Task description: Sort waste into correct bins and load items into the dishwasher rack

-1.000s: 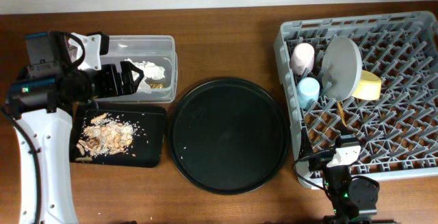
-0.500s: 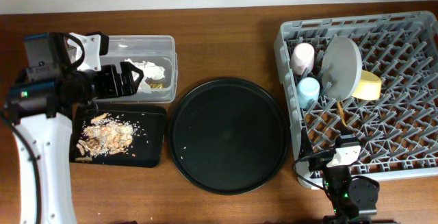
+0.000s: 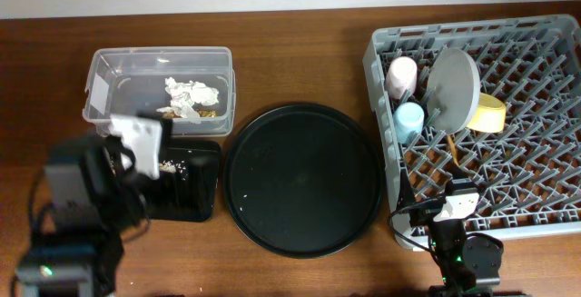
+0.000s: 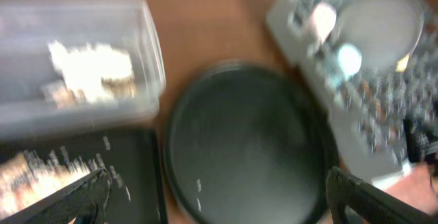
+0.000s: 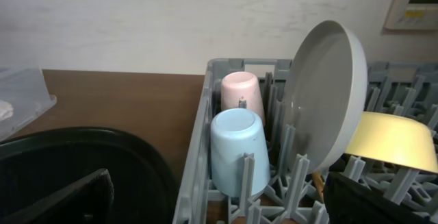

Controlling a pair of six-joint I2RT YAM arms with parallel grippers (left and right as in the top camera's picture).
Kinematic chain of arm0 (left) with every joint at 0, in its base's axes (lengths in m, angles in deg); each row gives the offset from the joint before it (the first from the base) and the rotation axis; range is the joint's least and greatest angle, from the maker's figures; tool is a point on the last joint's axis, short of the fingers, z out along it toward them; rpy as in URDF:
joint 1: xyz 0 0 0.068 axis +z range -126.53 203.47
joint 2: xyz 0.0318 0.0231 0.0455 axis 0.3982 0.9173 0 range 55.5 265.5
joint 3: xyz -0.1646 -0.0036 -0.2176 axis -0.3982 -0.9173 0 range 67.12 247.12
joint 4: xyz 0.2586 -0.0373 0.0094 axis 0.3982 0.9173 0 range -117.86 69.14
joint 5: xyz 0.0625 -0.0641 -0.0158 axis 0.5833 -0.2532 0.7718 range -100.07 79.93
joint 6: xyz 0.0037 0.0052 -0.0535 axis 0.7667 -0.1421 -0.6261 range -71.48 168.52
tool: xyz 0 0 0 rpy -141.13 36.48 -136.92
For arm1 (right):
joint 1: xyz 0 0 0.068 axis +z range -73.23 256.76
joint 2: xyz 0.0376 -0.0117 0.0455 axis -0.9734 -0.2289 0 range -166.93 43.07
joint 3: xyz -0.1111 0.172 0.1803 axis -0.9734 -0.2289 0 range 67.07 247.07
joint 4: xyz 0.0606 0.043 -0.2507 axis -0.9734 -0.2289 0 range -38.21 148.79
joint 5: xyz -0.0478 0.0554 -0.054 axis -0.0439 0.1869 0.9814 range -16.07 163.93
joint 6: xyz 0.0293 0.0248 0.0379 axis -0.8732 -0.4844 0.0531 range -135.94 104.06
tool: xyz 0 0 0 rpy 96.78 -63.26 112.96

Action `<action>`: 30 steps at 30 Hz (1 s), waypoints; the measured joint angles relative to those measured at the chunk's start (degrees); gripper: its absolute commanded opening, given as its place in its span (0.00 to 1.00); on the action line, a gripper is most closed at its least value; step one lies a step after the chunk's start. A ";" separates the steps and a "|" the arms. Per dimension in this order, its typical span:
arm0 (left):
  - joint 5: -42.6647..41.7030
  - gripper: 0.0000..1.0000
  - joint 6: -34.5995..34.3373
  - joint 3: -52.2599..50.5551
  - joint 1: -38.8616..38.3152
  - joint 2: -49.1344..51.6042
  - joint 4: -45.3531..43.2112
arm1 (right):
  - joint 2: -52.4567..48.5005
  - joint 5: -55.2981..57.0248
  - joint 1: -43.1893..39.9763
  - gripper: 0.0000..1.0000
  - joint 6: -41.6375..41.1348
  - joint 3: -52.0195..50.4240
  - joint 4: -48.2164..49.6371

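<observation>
The clear tub (image 3: 102,63) holds the white napkin (image 3: 184,94) and the brown-gold wrapper (image 3: 209,111). My left gripper (image 3: 127,165) is open and empty, raised over the black rectangular tray (image 3: 198,188). It hides most of the food scraps (image 4: 27,172) from overhead. The left wrist view is blurred. The grey rack (image 3: 545,224) holds the pink cup (image 3: 401,76), blue cup (image 3: 409,120), upright plate (image 3: 452,88), yellow bowl (image 3: 490,113) and chopsticks (image 3: 451,144). My right gripper (image 3: 451,208) is open and empty at the rack's front-left corner, facing the cups (image 5: 236,148).
The large round black tray (image 3: 304,179) lies between the bins and the rack, with nothing on it. The rack's wall (image 5: 195,176) stands just ahead of the right fingers. Bare wooden table runs along the back edge.
My left arm has pulled back from the clear tub toward the table's front left and now sits over the black rectangular tray. The right arm has not moved.
</observation>
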 measured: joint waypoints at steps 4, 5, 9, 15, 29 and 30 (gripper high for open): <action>-0.02 0.99 0.00 -16.28 0.00 -10.16 0.31 | 0.02 0.02 0.00 0.99 0.00 0.00 -0.02; -0.02 0.99 0.00 -20.48 0.00 -13.03 0.04 | 0.02 0.02 0.00 0.99 0.02 0.00 -0.02; 0.20 0.99 0.00 -34.36 0.00 -24.11 -8.98 | 0.04 0.02 0.00 0.99 0.09 0.00 0.00; -0.28 0.99 0.11 -51.47 -0.61 -38.51 -41.07 | 0.04 0.02 0.00 0.98 0.09 0.00 -0.02; 9.94 0.99 0.04 -67.54 -0.74 -42.14 -68.81 | 0.04 0.02 0.00 0.99 0.07 0.00 -0.02; 11.72 0.99 0.02 -67.65 -0.74 -42.14 -67.98 | 0.04 0.02 0.00 0.99 0.07 0.00 -0.02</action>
